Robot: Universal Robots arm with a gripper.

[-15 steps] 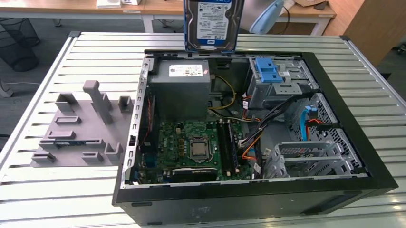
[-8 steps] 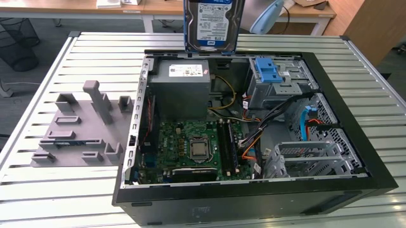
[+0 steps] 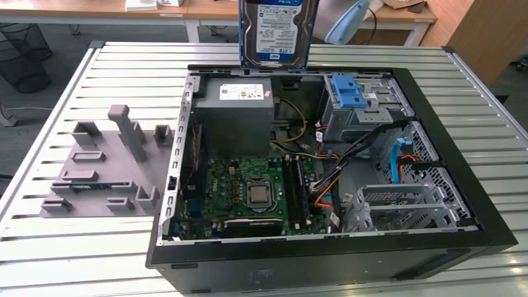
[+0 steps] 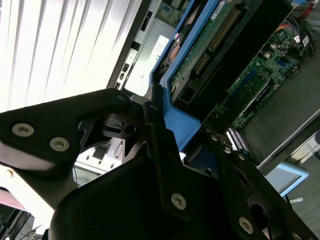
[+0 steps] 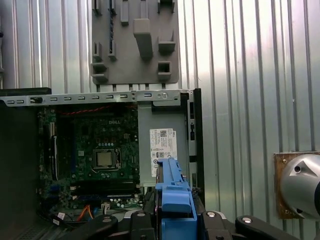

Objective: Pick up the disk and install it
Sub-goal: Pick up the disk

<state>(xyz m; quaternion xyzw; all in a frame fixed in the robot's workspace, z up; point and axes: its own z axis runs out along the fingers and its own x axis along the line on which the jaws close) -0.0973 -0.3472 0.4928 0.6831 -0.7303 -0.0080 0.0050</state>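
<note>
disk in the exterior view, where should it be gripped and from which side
Grip the blue bracket at the upper end of the disk, coming from above. It hangs upright over the open case, so that end is free, and the gripper is clamped there, clear of its flat faces.

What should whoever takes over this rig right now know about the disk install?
The gripper is shut on the blue bracket of the disk.
The disk hangs upright above the far edge of the open computer case, over the grey box.
Done: the disk is picked up.
Left: it is not yet in any bay. The drive cage with the blue latch sits toward the exterior view's right.
</note>
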